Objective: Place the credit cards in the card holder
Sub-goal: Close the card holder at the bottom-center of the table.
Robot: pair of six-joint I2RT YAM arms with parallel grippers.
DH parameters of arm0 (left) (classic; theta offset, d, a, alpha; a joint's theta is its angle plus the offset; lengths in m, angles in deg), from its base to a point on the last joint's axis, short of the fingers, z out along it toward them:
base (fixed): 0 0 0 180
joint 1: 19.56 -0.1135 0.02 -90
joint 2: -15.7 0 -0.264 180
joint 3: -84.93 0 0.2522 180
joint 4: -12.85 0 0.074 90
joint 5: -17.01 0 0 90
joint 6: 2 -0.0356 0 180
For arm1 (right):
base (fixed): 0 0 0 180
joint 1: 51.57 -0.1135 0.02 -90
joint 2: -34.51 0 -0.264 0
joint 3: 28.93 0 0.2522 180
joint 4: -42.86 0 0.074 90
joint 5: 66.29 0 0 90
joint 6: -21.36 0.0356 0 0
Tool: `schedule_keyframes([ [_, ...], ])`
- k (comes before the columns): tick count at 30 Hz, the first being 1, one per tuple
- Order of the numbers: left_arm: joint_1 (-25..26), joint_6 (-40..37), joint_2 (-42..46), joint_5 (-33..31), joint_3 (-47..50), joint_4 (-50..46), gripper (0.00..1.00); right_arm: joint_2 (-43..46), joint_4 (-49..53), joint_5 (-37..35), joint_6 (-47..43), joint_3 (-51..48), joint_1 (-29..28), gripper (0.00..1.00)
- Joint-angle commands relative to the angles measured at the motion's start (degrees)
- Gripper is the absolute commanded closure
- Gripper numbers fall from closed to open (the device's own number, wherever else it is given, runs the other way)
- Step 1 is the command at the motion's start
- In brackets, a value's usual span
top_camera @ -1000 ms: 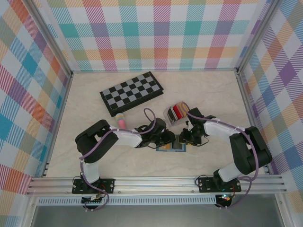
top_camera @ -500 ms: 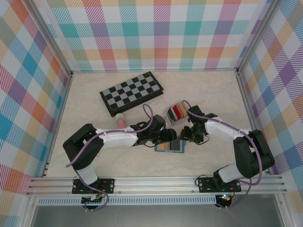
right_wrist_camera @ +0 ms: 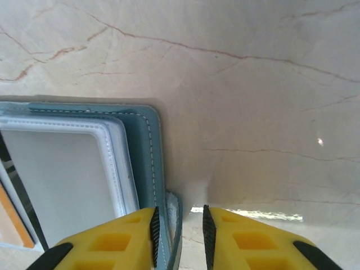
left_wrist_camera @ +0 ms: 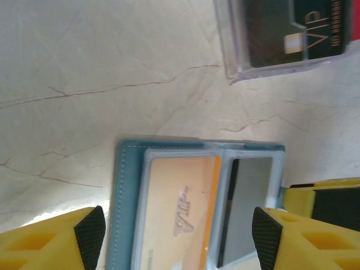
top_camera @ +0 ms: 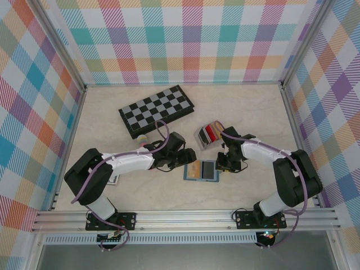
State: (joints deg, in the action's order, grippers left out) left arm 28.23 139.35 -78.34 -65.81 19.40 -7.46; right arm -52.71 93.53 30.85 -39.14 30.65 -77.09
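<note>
- One tan card (left_wrist_camera: pixel 180 216) sits in the left pocket of the open card holder (top_camera: pixel 201 171); the grey right pocket looks vacant.
- Right gripper (right_wrist_camera: pixel 179 225) is pressed nearly together, closing around the holder's right edge and, by my read, pinning it down.
- Left gripper (left_wrist_camera: pixel 178 239) is spread wide over the holder and carries nothing.
- Likely step: folding the holder shut. The clear box (top_camera: pixel 198 135) just beyond holds a black card (left_wrist_camera: pixel 270 28) and red cards (top_camera: pixel 212 131).
</note>
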Motion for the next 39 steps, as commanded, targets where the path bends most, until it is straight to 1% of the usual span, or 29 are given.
schedule_keyframes([
  [1,-0.2,-0.2,-2.9,2.3,-0.1,-1.0,0.29,-1.3,-0.5,1.9,-0.4,1.7,-0.2,0.72],
  [8,-0.2,0.5,-6.0,4.4,-0.1,1.1,0.31,-2.6,-1.5,3.2,-0.6,1.5,-0.3,0.76],
  [13,-0.2,1.7,-6.0,8.3,0.4,5.9,0.39,-2.9,-2.4,4.5,-0.7,1.4,-0.3,0.82],
  [15,-0.2,2.1,-5.3,9.5,0.7,7.7,0.45,-3.0,-2.6,4.7,-0.6,1.5,-0.3,0.84],
  [18,-0.2,2.5,-4.3,10.5,0.7,9.1,0.50,-3.1,-3.0,4.8,-0.6,1.5,-0.2,0.84],
  [21,-0.2,3.5,-2.6,10.7,1.5,10.8,0.53,-3.4,-3.0,4.7,-0.6,1.6,-0.2,0.84],
  [27,0.0,3.8,0.8,12.0,1.6,12.8,0.52,-3.3,-3.8,5.5,-0.2,1.7,-0.2,0.84],
  [32,1.2,1.7,-1.3,15.3,-2.6,12.1,0.47,-2.5,-4.4,6.9,0.5,1.8,-0.3,0.82],
  [35,2.5,1.0,-4.0,16.7,-5.3,11.5,0.46,-1.2,-2.6,4.0,1.4,2.1,-0.2,0.80],
  [39,3.2,3.3,-7.1,16.7,-6.0,14.1,0.47,1.2,1.3,-0.2,2.3,2.4,0.4,0.76],
])
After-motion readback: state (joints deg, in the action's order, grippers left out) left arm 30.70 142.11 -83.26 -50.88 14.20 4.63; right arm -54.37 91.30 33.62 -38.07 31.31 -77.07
